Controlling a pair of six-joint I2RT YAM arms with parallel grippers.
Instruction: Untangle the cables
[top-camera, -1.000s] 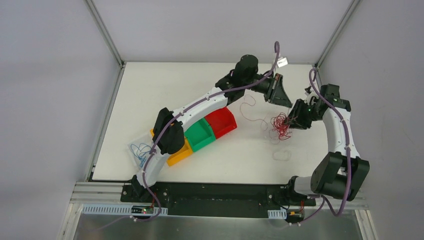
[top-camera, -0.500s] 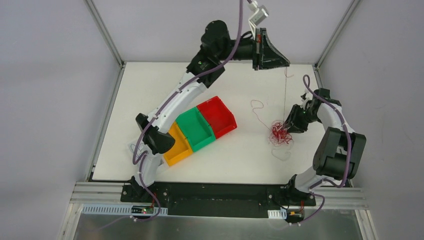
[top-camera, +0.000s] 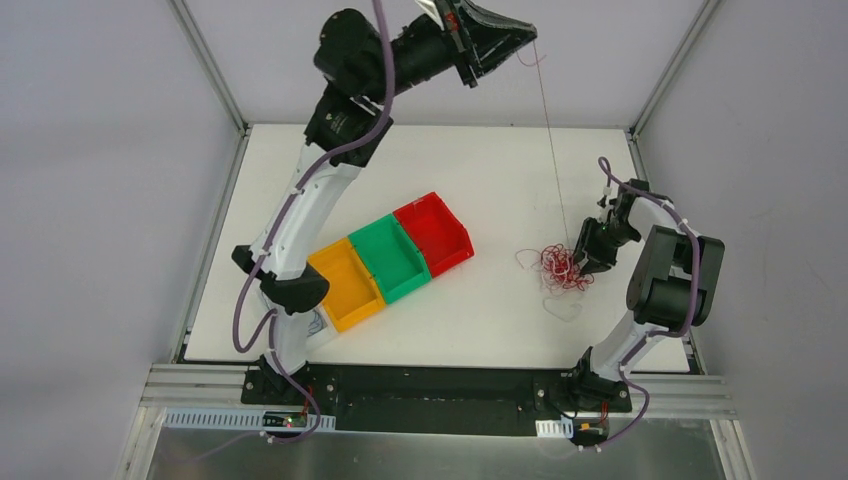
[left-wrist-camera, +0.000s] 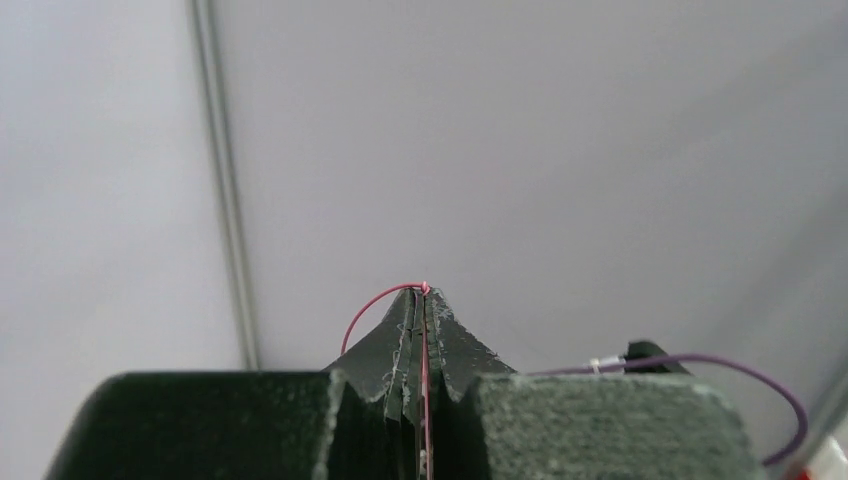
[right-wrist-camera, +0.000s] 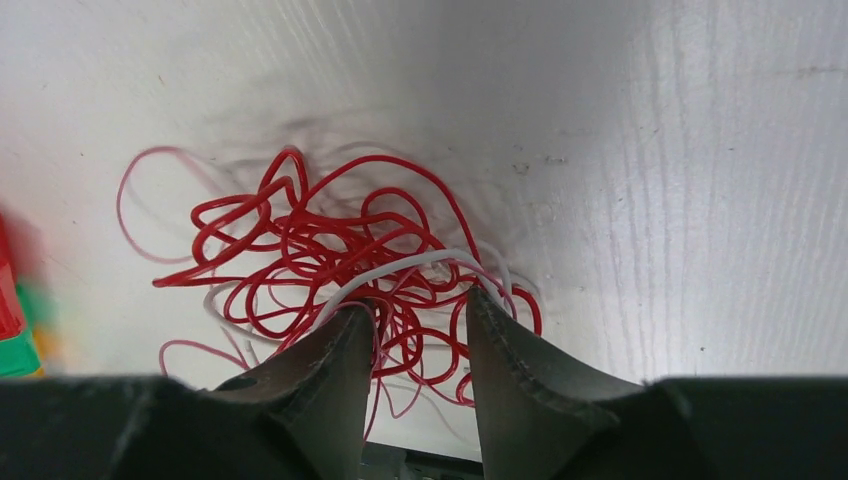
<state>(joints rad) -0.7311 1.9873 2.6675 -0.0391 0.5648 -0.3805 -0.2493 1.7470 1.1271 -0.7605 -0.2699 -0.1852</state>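
Orange bin (top-camera: 345, 285), green bin (top-camera: 390, 258) and red bin (top-camera: 435, 232) sit in a row on the table (top-camera: 480, 160), well below and to the left of the left gripper.

Left gripper (top-camera: 531, 42) (left-wrist-camera: 424, 300): raised high over the far edge of the table, clenched on one dark red strand (top-camera: 550, 140) (left-wrist-camera: 424, 370). The strand is pinched between the fingertips, and a short loop curls out past the tip. From the gripper it drops in a nearly straight, taut line to the tangle.

Tangle of cables (top-camera: 562, 268) (right-wrist-camera: 340, 250): lies on the table far beneath the left gripper and right at the tips of the right gripper. Mostly bright red loops, with a white cable (right-wrist-camera: 400, 268) arching through them. A separate pale loop (top-camera: 565, 308) lies on the table just on the near side of the tangle.

Right gripper (top-camera: 578, 255) (right-wrist-camera: 420, 310): low at the table, tips down in the tangle. Jaws partly apart; red strands cross the gap. Cannot tell whether any is pinched.
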